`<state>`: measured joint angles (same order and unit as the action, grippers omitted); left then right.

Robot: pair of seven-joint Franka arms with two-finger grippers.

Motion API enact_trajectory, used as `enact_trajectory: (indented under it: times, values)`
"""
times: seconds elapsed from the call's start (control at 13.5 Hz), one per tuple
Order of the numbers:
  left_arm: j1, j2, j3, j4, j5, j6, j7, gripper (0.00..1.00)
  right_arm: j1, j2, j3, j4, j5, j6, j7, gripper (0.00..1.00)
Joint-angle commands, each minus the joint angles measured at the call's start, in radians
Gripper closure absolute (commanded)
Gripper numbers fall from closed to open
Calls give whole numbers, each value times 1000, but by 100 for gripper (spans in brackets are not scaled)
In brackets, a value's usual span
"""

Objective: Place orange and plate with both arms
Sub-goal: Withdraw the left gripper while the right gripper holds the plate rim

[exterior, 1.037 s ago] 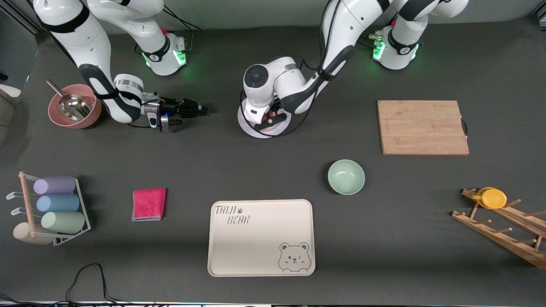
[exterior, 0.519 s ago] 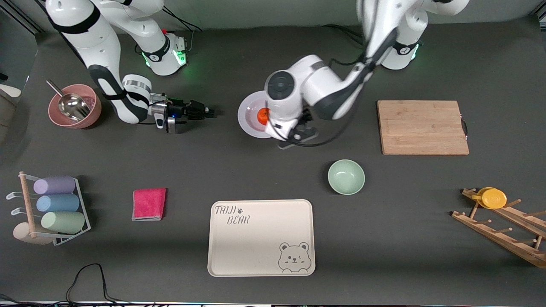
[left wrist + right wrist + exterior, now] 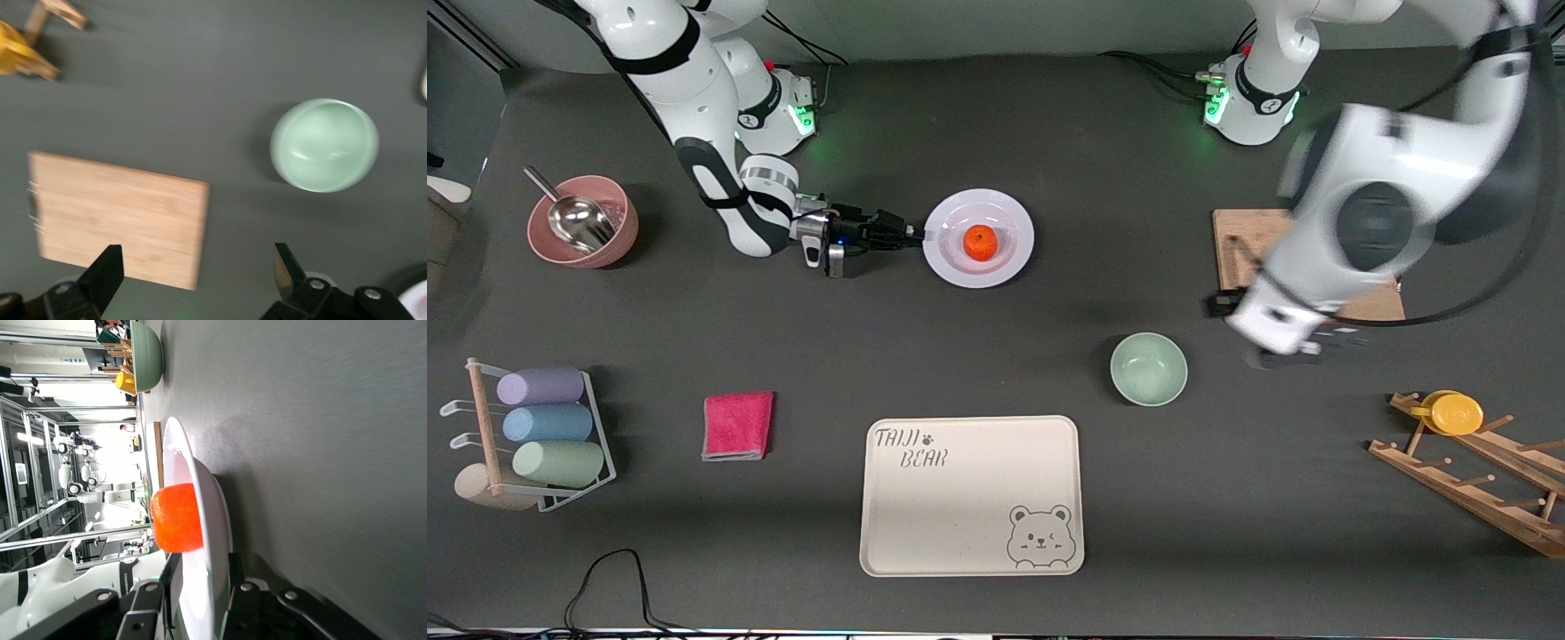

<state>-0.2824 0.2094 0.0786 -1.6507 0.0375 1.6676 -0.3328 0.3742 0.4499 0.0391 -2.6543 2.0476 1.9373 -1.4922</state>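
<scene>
Resting in the shallow centre of the plate [image 3: 996, 262], the orange [image 3: 980, 243] is seen on the bench [image 3: 996, 356] between the two arm bases. The plate's rim, at the edge toward the right arm's end, lies between the part-open fingers of the right end effector [image 3: 919, 236], not yet clamped. The left end effector [image 3: 197, 270] is held with its fingers spread wide and empty, up over the cutting board [image 3: 1316, 302] and near the green bowl [image 3: 1148, 368].

The blurred white left arm [image 3: 1369, 231] hides part of the rectangular wooden cutting board [image 3: 1263, 240]; the wooden peg rack [image 3: 1485, 480] beside it is cut off.
</scene>
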Motion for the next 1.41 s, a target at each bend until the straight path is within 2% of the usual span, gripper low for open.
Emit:
enact_trajectory:
  times: [0.0, 0.07, 0.15, 0.22, 0.3, 0.37, 0.44, 0.52, 0.81, 1.11, 1.33]
  values:
    - [-12, -53, 169, -38, -24, -9, 252, 0, 5, 23, 37, 33, 65, 32, -30, 66]
    - [-12, -57, 214, -32, -18, -8, 308, 0, 6, 26, 39, 36, 65, 34, -31, 66]
    - [1, -54, 230, -15, -11, -9, 355, 0, 6, 26, 39, 36, 65, 34, -31, 70]
    - [65, -54, 216, -2, -10, -20, 370, 0, 5, 26, 39, 36, 65, 34, -46, 82]
    - [130, -54, 154, 11, -10, -40, 370, 0, 5, 26, 39, 36, 66, 32, -51, 93]
    - [226, -53, 66, 34, -10, -58, 367, 0, 5, 26, 39, 36, 66, 32, -51, 99]
    - [302, -50, -27, 57, -4, -77, 361, 0, 5, 26, 39, 36, 66, 32, -51, 100]
    - [325, -48, -60, 69, 14, -95, 351, 0, 3, 26, 39, 36, 65, 31, -50, 100]
    - [316, -50, -59, 132, 4, -166, 345, 0, -17, -34, 39, 33, 63, 22, -28, 100]
    - [292, -48, -54, 154, 13, -189, 327, 0, -17, -221, 51, 14, 48, 35, 117, 100]
    - [249, -50, -7, 154, 15, -190, 328, 0, -17, -362, 83, 14, 16, 107, 257, 100]
